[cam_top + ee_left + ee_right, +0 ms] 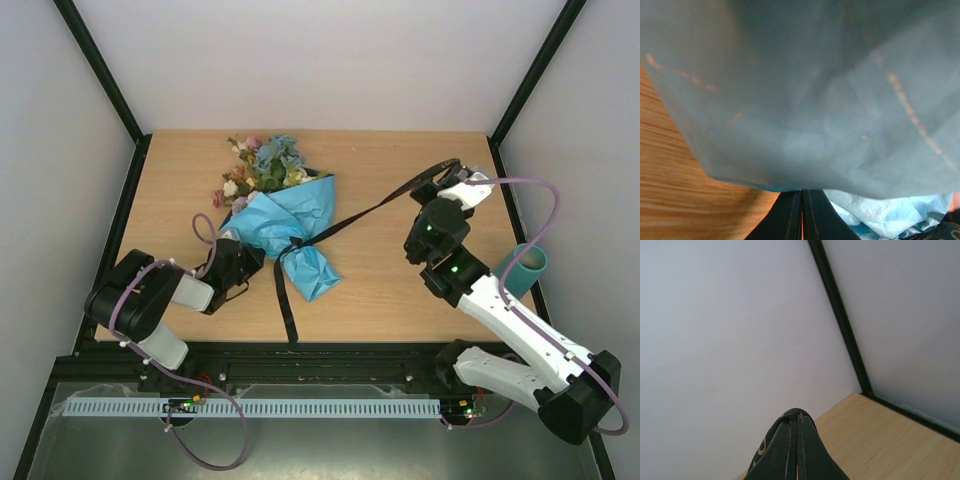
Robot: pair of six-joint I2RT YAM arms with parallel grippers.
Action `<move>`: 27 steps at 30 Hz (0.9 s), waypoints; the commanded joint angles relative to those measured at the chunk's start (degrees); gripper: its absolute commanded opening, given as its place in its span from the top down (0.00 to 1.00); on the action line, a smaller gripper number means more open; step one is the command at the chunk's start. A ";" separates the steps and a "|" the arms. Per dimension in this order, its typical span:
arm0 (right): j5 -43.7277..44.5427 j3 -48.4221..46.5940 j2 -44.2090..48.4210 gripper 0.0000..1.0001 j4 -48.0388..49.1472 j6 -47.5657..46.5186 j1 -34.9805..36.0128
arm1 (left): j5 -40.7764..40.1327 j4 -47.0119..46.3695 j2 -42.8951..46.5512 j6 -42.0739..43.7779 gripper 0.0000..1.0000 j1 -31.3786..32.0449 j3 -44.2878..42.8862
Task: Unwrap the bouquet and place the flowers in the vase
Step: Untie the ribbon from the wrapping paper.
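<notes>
Bouquet (285, 225) lies at 10 o'clock on table (400, 290), left gripper (801, 196) fully closed against its blue paper (815, 100), right gripper (796, 416) at 2 o'clock clamped on taut black ribbon (370, 212), vase (528, 268) at 3 o'clock edge.

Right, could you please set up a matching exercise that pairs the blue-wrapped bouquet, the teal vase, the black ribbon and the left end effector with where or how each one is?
Things:
1. bouquet of mixed artificial flowers wrapped in blue paper
2. small teal cylinder vase
3. long black ribbon
4. left end effector

Places or states:
A. stretched from the knot to the shut right end effector
B. shut, its tip at the bouquet's paper
C. lying on the left half of the wooden table, blooms towards the far wall
D. by the table's right edge, partly hidden by the right arm

Pairs: 1-C; 2-D; 3-A; 4-B
</notes>
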State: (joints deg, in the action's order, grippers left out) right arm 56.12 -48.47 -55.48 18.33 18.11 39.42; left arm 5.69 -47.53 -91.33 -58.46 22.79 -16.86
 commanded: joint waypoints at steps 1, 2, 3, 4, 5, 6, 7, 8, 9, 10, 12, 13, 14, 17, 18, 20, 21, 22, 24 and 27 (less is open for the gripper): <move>3.17 -4.57 -1.38 0.99 0.76 -3.85 -4.04 | 0.17 -2.02 -2.81 0.98 0.98 -0.53 -1.20; 3.13 -5.25 -1.64 0.99 0.33 -3.94 -5.14 | 0.45 -2.19 -3.35 1.00 0.98 -0.53 -1.36; 3.14 -5.86 -1.91 0.99 -0.11 -3.96 -6.18 | 0.71 -2.38 -3.79 1.06 0.98 -0.55 -1.63; 3.16 -6.33 -2.17 0.99 -0.28 -4.25 -6.99 | 0.94 -2.51 -4.19 1.03 0.98 -0.48 -1.85; 3.13 -6.63 -2.52 0.99 -0.28 -4.62 -7.81 | 1.27 -2.73 -4.54 1.06 0.98 -0.54 -2.04; 3.24 -6.98 -2.70 0.99 -0.37 -5.06 -8.45 | 1.41 -2.85 -4.80 1.14 0.98 -0.55 -2.23; 3.23 -7.24 -3.11 0.99 -0.56 -5.33 -9.18 | 1.58 -2.99 -5.01 1.15 0.98 -0.55 -2.48; 3.10 -7.52 -3.37 0.99 -1.03 -5.33 -9.61 | 1.80 -2.98 -5.14 1.21 0.98 -0.55 -2.63; 2.92 -7.72 -3.73 0.99 -1.43 -5.60 -9.84 | 1.96 -3.01 -5.31 1.30 0.98 -0.51 -2.84; 3.16 -7.89 -4.12 0.99 -1.79 -5.77 -10.00 | 2.11 -3.03 -5.41 1.47 0.98 -0.54 -2.98; 2.78 -7.96 -4.95 0.99 -3.11 -5.54 -10.06 | 2.37 -2.98 -5.39 1.47 0.98 -0.55 -3.11; 2.09 -8.03 -5.36 0.99 -3.99 -4.81 -10.10 | 2.39 -2.96 -5.29 1.38 0.98 -0.54 -3.11; 1.34 -7.92 -5.71 0.99 -5.57 -3.89 -10.07 | 2.51 -2.89 -5.06 1.34 0.97 -0.54 -3.04; -2.65 -6.91 -6.90 0.99 -9.44 -0.93 -10.06 | 3.01 -1.81 -3.36 1.07 0.85 -0.53 -2.78; -4.83 -6.45 -7.18 0.99 -10.85 -0.14 -10.06 | 3.27 -1.33 -2.48 1.11 0.81 -0.55 -2.68; -9.66 -5.26 -7.80 0.99 -13.81 1.81 -10.10 | 3.49 0.93 -0.14 1.47 0.73 -0.47 -2.56; -11.28 -4.59 -7.98 0.97 -15.06 3.04 -10.07 | 3.29 2.55 1.37 1.86 0.70 -0.42 -2.68; -12.98 -3.68 -8.24 0.91 -16.03 4.01 -10.06 | 3.03 4.57 2.86 2.34 0.69 -0.34 -2.82; -15.95 -2.89 -9.27 0.76 -18.66 5.59 -10.08 | 2.16 8.54 6.67 3.61 0.65 0.07 -2.76; -18.17 -2.93 -10.79 0.54 -23.90 9.42 -10.02 | 0.84 14.39 11.40 5.21 0.61 1.26 -2.71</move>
State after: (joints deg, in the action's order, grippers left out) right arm 43.62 -52.34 -64.49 3.57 21.82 29.58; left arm 8.34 -41.19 -85.32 -56.27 22.90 -19.22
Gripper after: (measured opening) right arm 0.360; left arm 0.372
